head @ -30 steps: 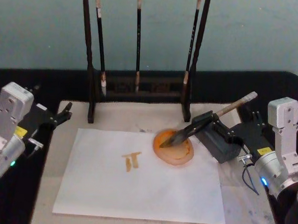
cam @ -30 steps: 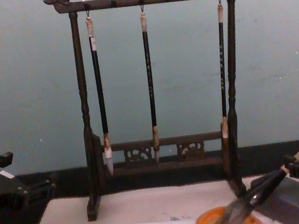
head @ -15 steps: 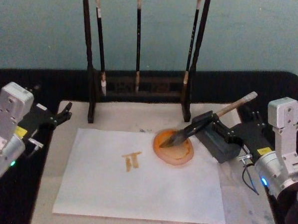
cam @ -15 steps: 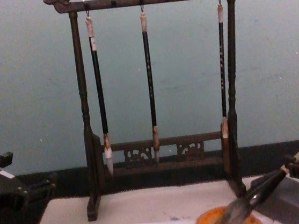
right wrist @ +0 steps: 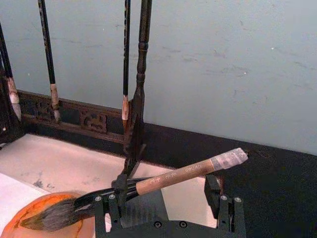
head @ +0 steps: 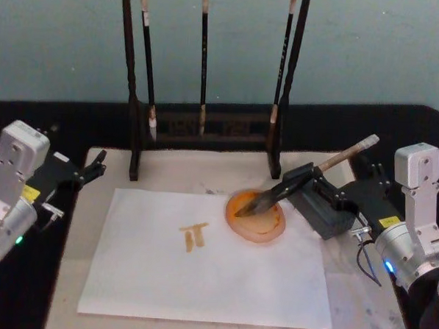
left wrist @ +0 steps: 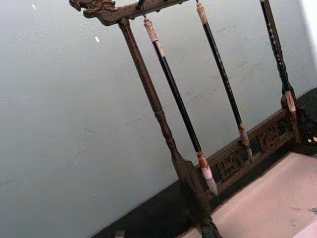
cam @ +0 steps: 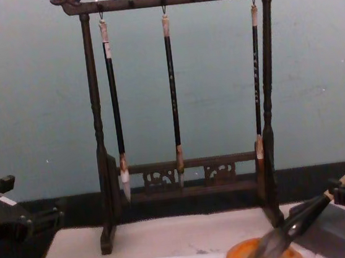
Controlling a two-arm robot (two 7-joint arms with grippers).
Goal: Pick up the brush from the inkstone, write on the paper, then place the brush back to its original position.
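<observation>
- The counter (head: 204,171) carries the paper (head: 199,274) in the middle, already marked, with open room to the left and front for any move.
- The rack (head: 207,127) of thin brushes stands just behind the dish (head: 264,224); a high lift could knock it.
- The brush (head: 307,176) leans with its tuft in the orange dish and its handle across the dark block (head: 324,210).
- The right pincer (right wrist: 166,201) sits spread either side of the handle, released; pulling back crooked could roll the brush off and smear the paper.
- The left pincer (head: 94,167) rests at the left edge, idle; it is open.
</observation>
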